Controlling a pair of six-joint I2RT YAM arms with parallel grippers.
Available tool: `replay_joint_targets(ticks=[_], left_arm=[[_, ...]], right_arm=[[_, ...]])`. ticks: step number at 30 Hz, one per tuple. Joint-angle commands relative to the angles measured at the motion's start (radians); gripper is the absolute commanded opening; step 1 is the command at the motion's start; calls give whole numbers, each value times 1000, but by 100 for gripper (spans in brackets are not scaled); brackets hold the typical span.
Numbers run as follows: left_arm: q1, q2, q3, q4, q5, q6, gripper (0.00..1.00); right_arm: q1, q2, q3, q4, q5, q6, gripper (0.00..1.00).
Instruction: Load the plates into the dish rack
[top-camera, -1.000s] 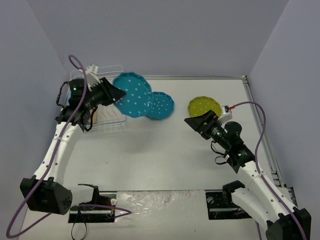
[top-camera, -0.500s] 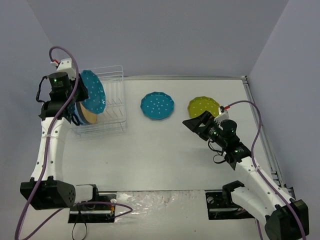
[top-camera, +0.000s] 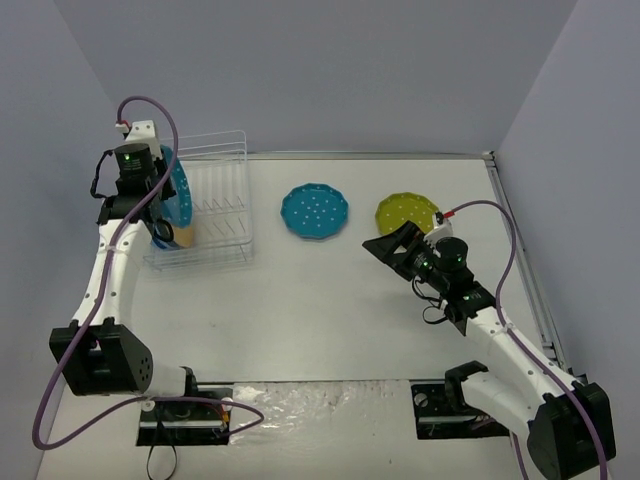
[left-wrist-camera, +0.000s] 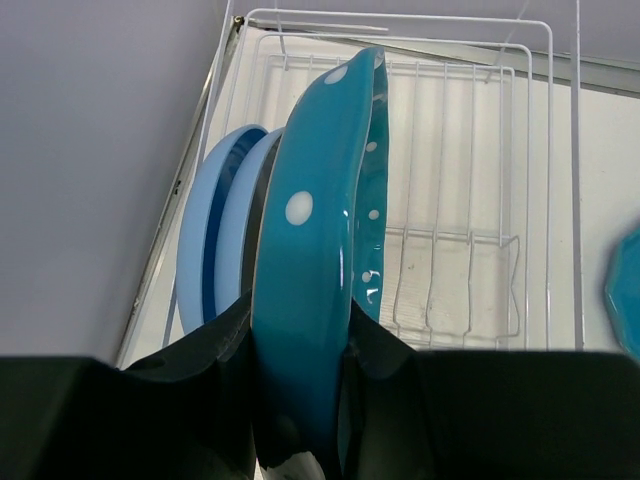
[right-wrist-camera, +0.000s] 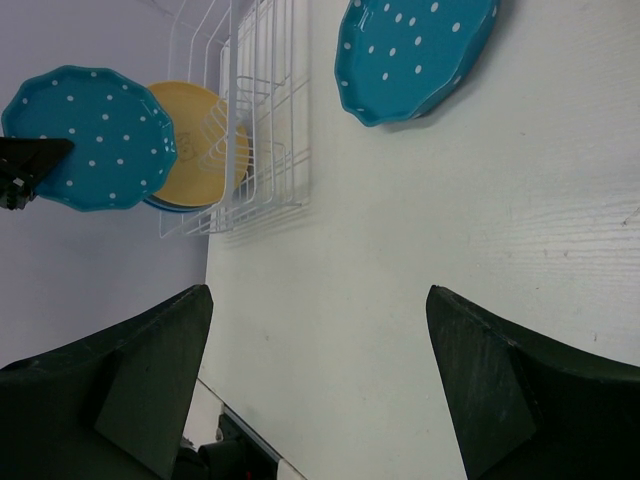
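At the far-left corner of the tabletop (top-camera: 330, 300), the left tool (left-wrist-camera: 305, 380) is clamped on the rim of a teal dotted plate (left-wrist-camera: 320, 200), which it holds upright over the left end of the dish rack (top-camera: 225, 200). Its fingers grip the plate's upper edge, and the plate hangs down from them. Beside it, toward the wall, stand two light blue plates (left-wrist-camera: 205, 260), mostly hidden. An orange-yellow plate (right-wrist-camera: 200, 145) shows plainly only from the right wrist. The right tool (right-wrist-camera: 315, 370) hangs over the tabletop, fingers wide apart, holding nothing. A second teal dotted plate (top-camera: 315, 212) lies flat mid-tabletop. A lime green plate (top-camera: 405, 212) lies near it, its near rim partly behind the right tool.
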Motion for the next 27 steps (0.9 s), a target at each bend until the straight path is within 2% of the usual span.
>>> replay_joint_targets(ticks=[1,9,20,27], left_arm=[[3,-21,42,260,-29,41,0],[-9,31,50,292,-57,89,0],[-98,80,55,303,-170,214,0],[-108,96,56,296,-202,221,0]], right_arm=[[3,7,19,94,-15,-9,85],[1,26,18,109,-16,-9,84],[1,53,10,138,-22,-10,84],[1,64,-7,159,-30,-5,84]])
